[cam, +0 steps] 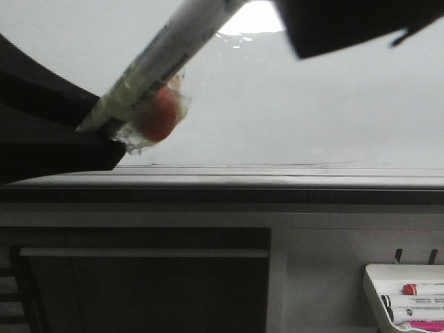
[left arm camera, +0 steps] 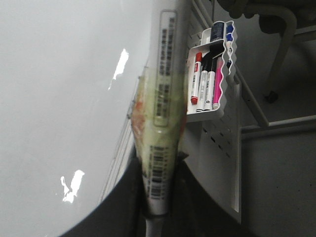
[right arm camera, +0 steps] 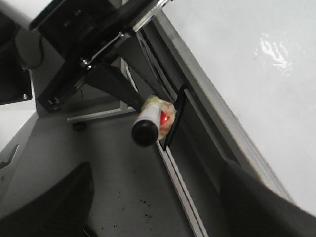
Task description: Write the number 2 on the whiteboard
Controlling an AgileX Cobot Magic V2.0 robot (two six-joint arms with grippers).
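The whiteboard (cam: 312, 104) fills the upper front view, glossy with a bright reflection and a grey ledge (cam: 277, 182) below it. No number 2 shows on it. My left gripper (cam: 97, 142) is shut on a white marker (cam: 159, 62) wrapped in clear tape with a red blob, held slanted in front of the board. In the left wrist view the marker (left arm camera: 165, 98) sticks out between the shut left gripper (left arm camera: 160, 168), beside the whiteboard (left arm camera: 59, 98). My right gripper (right arm camera: 155, 207) is open and empty, looking at the marker's black end (right arm camera: 144, 132) and the whiteboard (right arm camera: 256, 59).
A small white tray (cam: 409, 298) with red, black and pink markers hangs at the lower right; it also shows in the left wrist view (left arm camera: 224, 106). The right arm is a dark shape (cam: 347, 24) at the top. A dark cabinet panel (cam: 139, 291) lies below the ledge.
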